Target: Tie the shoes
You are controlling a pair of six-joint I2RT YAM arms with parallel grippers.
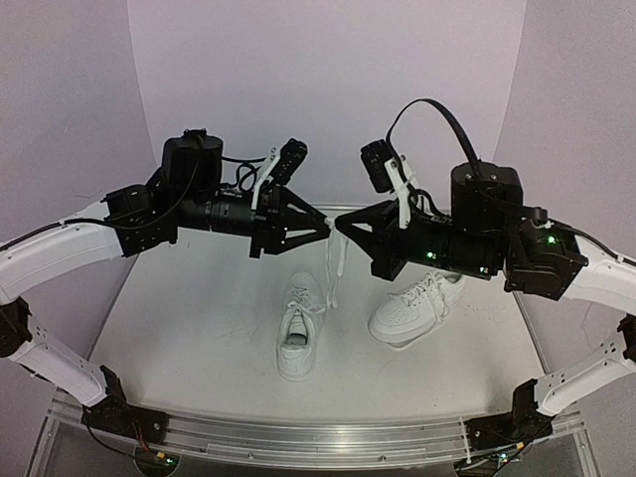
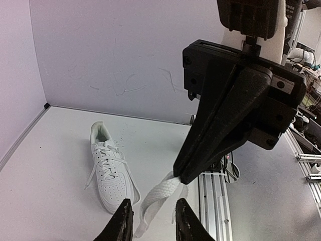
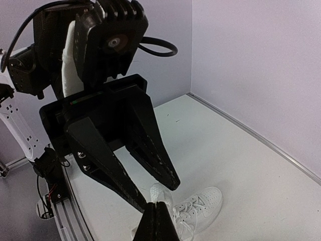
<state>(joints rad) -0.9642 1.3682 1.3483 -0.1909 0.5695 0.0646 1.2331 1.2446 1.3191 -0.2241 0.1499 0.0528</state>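
Both arms meet nose to nose above the middle of the counter [image 1: 179,318], and the reason looks to be the lace [image 2: 159,193]; the right pincer [image 2: 179,176] is pressed together on that flat white strand, gripping it at the very tips, so the strand is lifted clear of the shoe rather than lying slack across it. Overhead, the lace drops from the meeting point toward 6 o'clock, down to the near shoe [image 1: 298,333], which stands upright with its heel opening at 6 o'clock and its toe at 12 o'clock. The left pincer [image 2: 153,202] has its fingers apart, one on each side of the hanging strand just below the right one's grip; they straddle it without touching it, as far as its own wrist view shows. I read that placement as preparation to take a second hold lower on the same lace; with two holds the strand could be formed into a loop or crossed over, though which is intended I cannot tell. The other shoe [image 1: 417,306] lies at an angle at about 3 o'clock from the first, apart from it and under the right arm; its laces look loose and no pincer is near them, so I judge neither shoe tied yet.
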